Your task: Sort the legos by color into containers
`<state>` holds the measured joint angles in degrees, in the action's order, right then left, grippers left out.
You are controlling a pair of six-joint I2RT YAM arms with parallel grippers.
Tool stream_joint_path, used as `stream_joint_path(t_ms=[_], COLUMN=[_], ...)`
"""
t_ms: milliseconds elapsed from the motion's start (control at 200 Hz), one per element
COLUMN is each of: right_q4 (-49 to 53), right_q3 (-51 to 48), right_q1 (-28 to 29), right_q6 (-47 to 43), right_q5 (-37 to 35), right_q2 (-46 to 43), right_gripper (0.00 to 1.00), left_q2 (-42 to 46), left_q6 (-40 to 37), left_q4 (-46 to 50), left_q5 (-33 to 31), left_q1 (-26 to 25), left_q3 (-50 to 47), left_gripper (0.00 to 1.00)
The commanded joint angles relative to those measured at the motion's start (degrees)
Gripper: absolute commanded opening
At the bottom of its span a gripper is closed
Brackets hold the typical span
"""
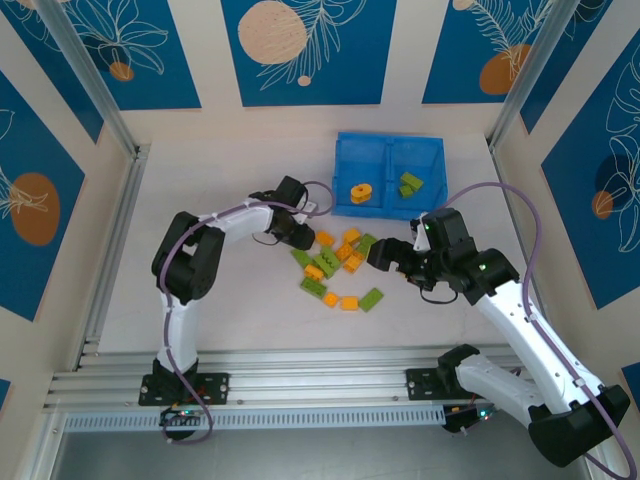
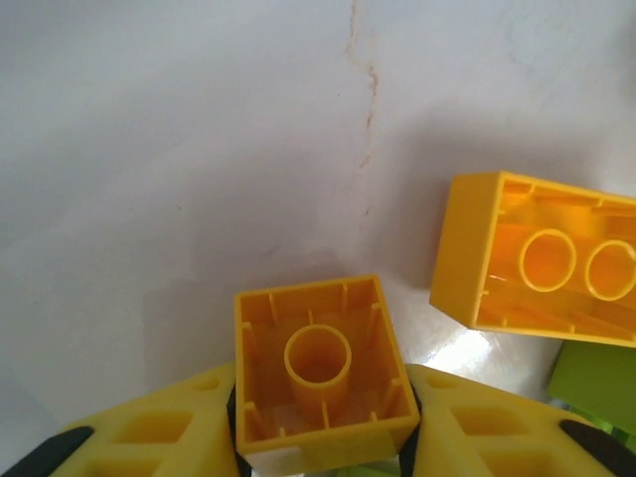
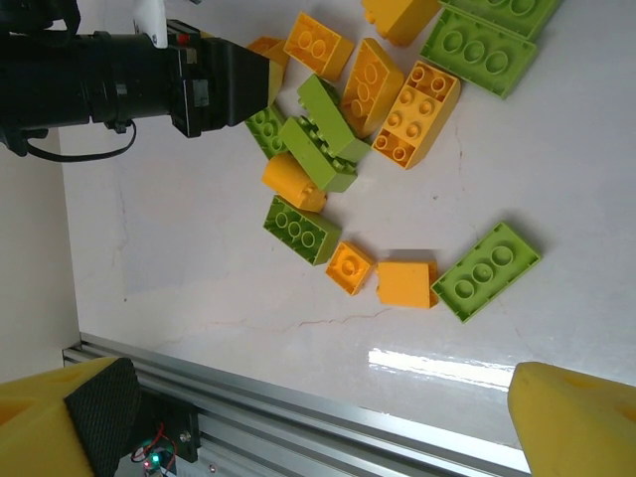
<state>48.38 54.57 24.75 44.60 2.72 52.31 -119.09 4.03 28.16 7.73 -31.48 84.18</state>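
Note:
My left gripper (image 2: 323,437) is shut on a small orange-yellow lego (image 2: 320,373), its hollow underside facing the camera and a finger pressed on each side. A longer orange-yellow lego (image 2: 537,263) and a lime green one (image 2: 596,383) lie just right of it. In the top view the left gripper (image 1: 300,235) sits at the left edge of the loose pile of legos (image 1: 335,268). My right gripper (image 1: 385,255) stands open at the pile's right side, above bare table (image 3: 318,417). The blue containers (image 1: 375,152) hold an orange-yellow ring (image 1: 360,192) on the left and green legos (image 1: 410,183) on the right.
An aluminium rail (image 1: 300,365) runs along the table's near edge, also seen as the rail (image 3: 298,397) below my right fingers. The left arm's black wrist (image 3: 129,75) reaches into the pile from the upper left. Patterned walls enclose the table on three sides.

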Motion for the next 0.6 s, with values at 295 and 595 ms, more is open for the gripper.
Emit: stream_joint_path(t_ms=[295,595], right_q4=[-0.3,-1.9], right_q3=[-0.1,0.1], right_q1=[0.4,0.6], right_q6=[1.4,2.6], right_q5=[-1.0,-2.7], right_q2=[-0.9,-0.8], right_gripper=[0.97,0.97], left_q2=[17.6,11.0], left_q6=[4.0,3.7], left_q4=[-3.7,-0.9], left_q5=[2.6,-5.7], left_q1=[-3.2,-9.9], left_q3=[-2.0,16.7], left_gripper=[0.3,0.29])
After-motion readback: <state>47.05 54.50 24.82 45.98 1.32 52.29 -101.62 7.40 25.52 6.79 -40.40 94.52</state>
